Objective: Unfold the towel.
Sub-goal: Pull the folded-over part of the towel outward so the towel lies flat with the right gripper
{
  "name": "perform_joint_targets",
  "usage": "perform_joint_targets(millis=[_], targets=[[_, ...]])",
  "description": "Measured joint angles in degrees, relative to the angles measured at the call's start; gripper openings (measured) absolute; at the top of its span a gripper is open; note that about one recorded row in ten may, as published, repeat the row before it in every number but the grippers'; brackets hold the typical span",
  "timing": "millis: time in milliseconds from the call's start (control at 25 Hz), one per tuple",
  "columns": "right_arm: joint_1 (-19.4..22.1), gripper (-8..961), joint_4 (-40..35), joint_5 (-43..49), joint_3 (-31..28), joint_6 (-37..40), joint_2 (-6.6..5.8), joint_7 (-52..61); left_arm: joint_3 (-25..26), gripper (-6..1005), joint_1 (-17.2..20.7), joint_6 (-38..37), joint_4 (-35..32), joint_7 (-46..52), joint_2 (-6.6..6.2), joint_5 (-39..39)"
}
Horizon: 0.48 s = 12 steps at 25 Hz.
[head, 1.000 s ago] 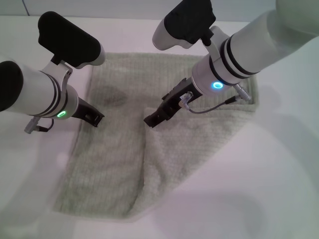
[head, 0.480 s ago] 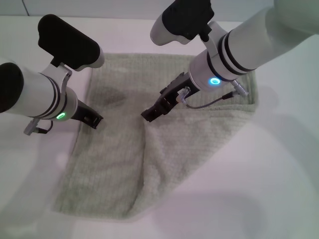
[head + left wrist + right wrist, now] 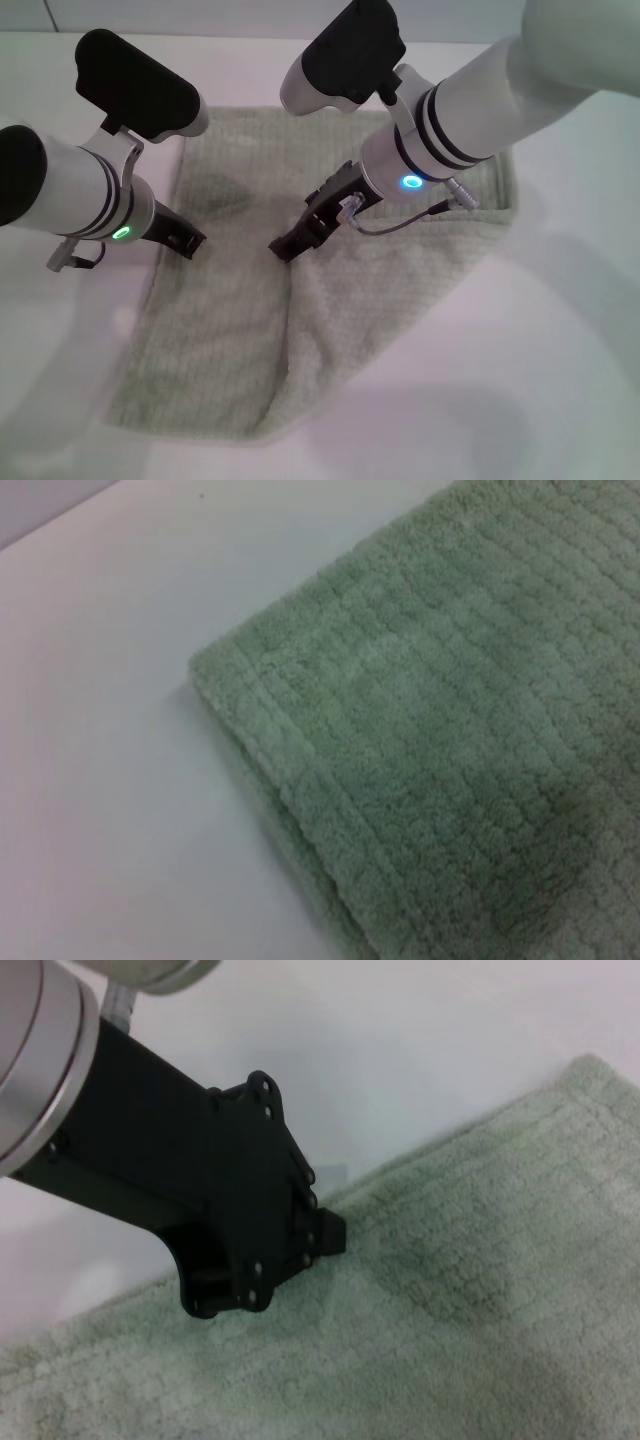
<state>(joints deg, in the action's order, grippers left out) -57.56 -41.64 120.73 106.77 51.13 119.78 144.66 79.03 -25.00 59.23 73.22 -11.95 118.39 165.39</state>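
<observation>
The towel (image 3: 330, 290) lay on the white table (image 3: 560, 360), still partly folded: a doubled flap covered its right half, the flap's free edge running down the middle from near the right gripper to the near hem. Its left edge ran slanting outward toward the near-left corner, and the far hem lay straight behind both arms. Bare table showed on every side of the towel — a wide stretch right of it, a narrower band to its left and along the near hem.

The left gripper (image 3: 188, 241) sat at the towel's left edge, tip down at the cloth; it was shut. The left wrist view showed a folded towel corner (image 3: 215, 670) with two layers stacked at the edge, bare table (image 3: 110, 730) beside it.

The right gripper (image 3: 288, 247) was low on the towel's middle, at the top of the flap's free edge; its grip could not be made out. In the right wrist view the left gripper (image 3: 255, 1260) stood at the towel's (image 3: 450, 1300) edge.

Against a second before, the right gripper had shifted leftward across the towel, toward the left gripper, and the flap's top edge had stayed where it was; the left gripper had stayed put.
</observation>
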Motion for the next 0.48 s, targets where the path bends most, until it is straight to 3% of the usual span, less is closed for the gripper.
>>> perform_joint_targets(millis=[480], targets=[[-0.87, 822, 2.26, -0.06, 0.52, -1.31, 0.02, 0.00, -0.17, -1, 0.02, -0.01, -0.01, -0.01, -0.01, 0.05]])
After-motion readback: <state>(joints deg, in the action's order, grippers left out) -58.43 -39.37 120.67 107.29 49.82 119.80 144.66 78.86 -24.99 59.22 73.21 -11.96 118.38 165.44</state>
